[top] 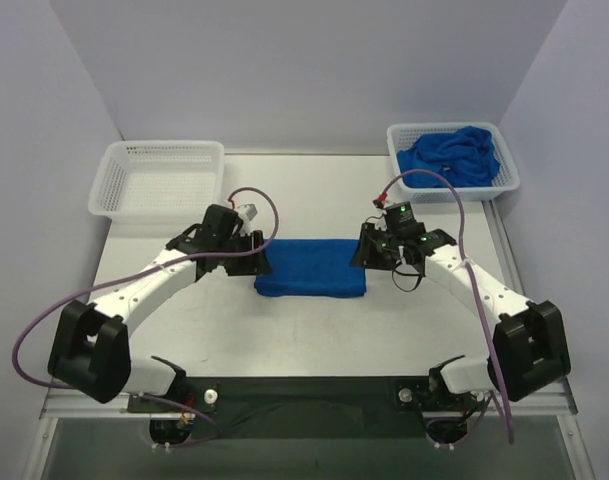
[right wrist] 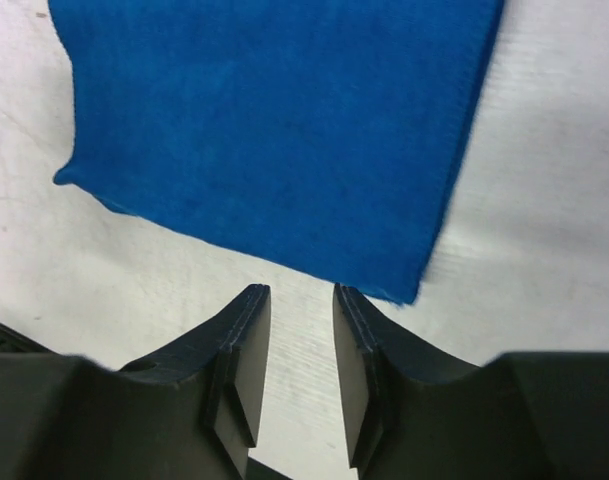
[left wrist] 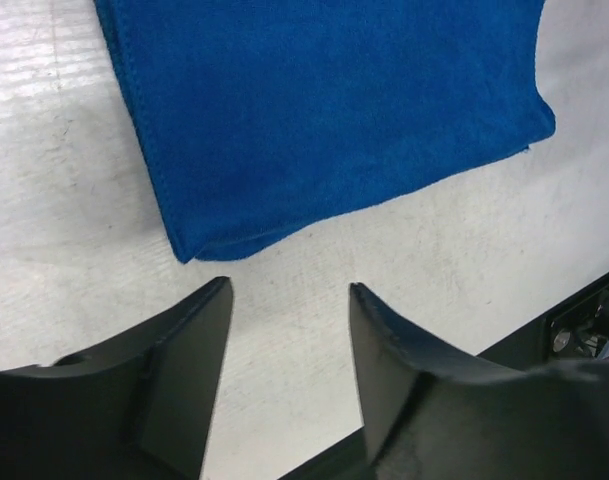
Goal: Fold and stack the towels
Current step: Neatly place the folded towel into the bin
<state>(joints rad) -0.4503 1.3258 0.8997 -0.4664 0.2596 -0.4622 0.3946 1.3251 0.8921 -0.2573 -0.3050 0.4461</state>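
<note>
A blue towel (top: 312, 266), folded into a flat rectangle, lies in the middle of the table. My left gripper (top: 263, 262) is at its left end, open and empty; in the left wrist view the gripper (left wrist: 290, 290) sits just short of the towel's corner (left wrist: 324, 110). My right gripper (top: 358, 252) is at the towel's right end, open and empty; in the right wrist view the gripper (right wrist: 301, 293) sits just off the towel's edge (right wrist: 274, 130). Both hover over bare table, not touching the cloth.
A white basket (top: 452, 160) at the back right holds a heap of crumpled blue towels (top: 454, 155). An empty white basket (top: 161, 180) stands at the back left. Purple cables loop from both arms.
</note>
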